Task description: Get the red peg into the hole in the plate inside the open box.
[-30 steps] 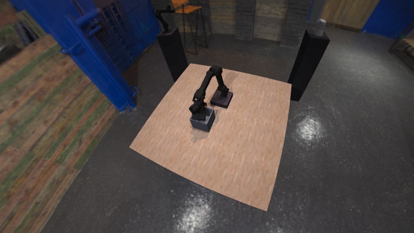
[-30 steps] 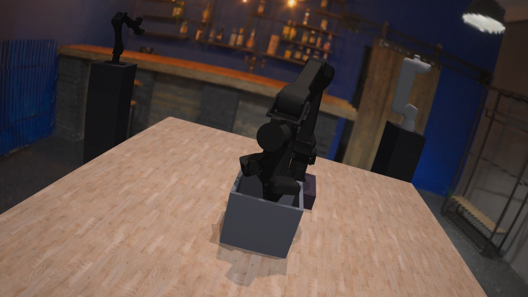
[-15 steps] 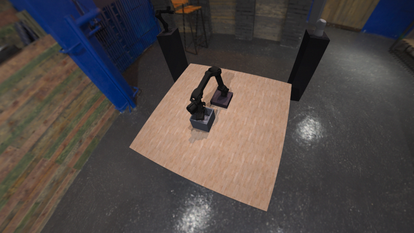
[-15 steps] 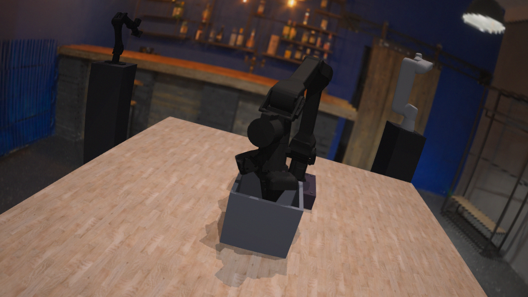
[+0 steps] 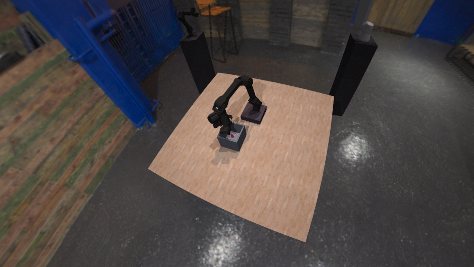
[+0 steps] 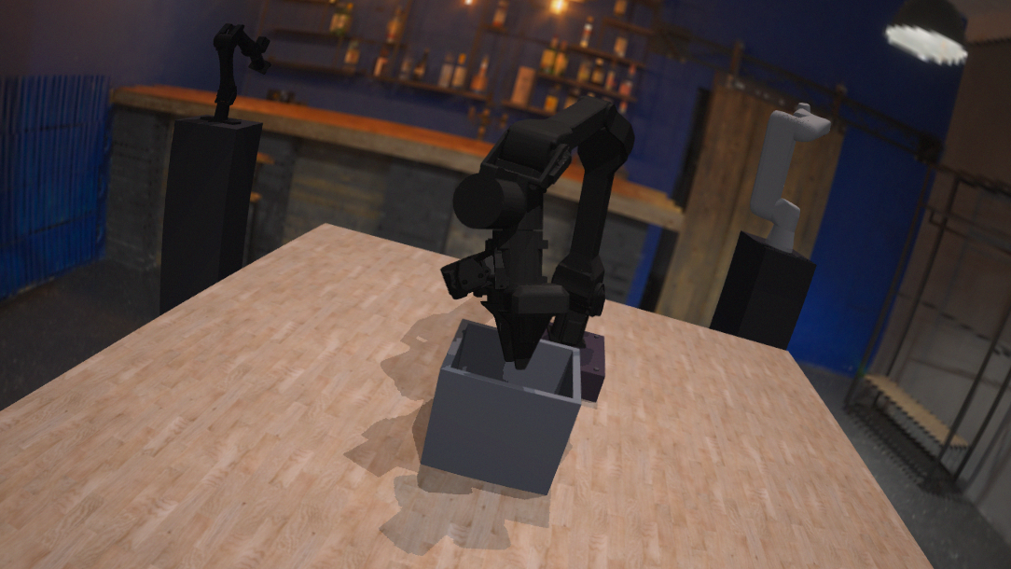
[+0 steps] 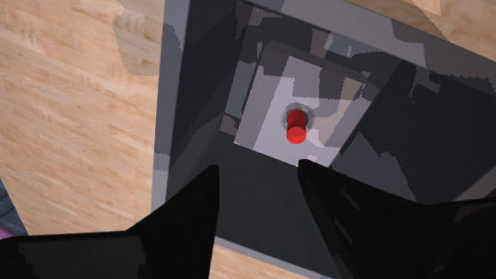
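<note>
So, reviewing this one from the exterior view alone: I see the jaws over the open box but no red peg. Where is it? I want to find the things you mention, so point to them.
Observer: The wrist view shows the red peg point(image 5: 232, 135) point(image 7: 296, 128) standing in the hole point(image 7: 284, 120) in the plate point(image 7: 271, 138), inside the box point(image 5: 228, 144) point(image 6: 498, 431) point(image 7: 161, 115).
Operator: From here the jaws look like one dark wedge. Do they hold anything?
Observer: No. The wrist view shows them parted, with nothing between the tips.
Operator: Can I mark the peg as fully in, then?
Observer: I wouldn't yet. In the wrist view part of it stands up above the plate; whether it has bottomed out, I can't tell.
</note>
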{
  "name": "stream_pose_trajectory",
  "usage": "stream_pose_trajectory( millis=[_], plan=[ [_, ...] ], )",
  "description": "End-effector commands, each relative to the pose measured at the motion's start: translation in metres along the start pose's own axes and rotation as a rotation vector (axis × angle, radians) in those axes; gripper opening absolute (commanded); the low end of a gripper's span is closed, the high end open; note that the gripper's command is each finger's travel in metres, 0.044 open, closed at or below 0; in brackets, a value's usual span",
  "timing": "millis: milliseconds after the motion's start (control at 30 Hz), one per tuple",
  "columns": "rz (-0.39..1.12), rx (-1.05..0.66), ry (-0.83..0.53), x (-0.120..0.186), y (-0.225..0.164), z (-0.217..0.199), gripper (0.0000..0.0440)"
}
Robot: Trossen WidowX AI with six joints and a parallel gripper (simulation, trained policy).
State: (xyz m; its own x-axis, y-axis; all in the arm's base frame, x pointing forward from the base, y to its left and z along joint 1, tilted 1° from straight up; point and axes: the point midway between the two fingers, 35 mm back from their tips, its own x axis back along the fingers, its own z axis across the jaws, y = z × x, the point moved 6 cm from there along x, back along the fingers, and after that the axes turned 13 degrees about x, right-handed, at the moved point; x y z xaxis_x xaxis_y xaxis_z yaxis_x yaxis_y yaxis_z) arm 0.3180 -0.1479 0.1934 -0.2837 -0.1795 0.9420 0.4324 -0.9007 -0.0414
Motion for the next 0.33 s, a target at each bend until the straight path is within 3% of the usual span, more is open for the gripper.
stream_pose_trajectory(
  millis=[0,300],
  plan=[
    [0.005,0.01,0.033,0.009,0.002,0.002,0.0213],
    [-0.002,0.039,0.123,0.033,0.013,0.009,0.0244]
  ],
)
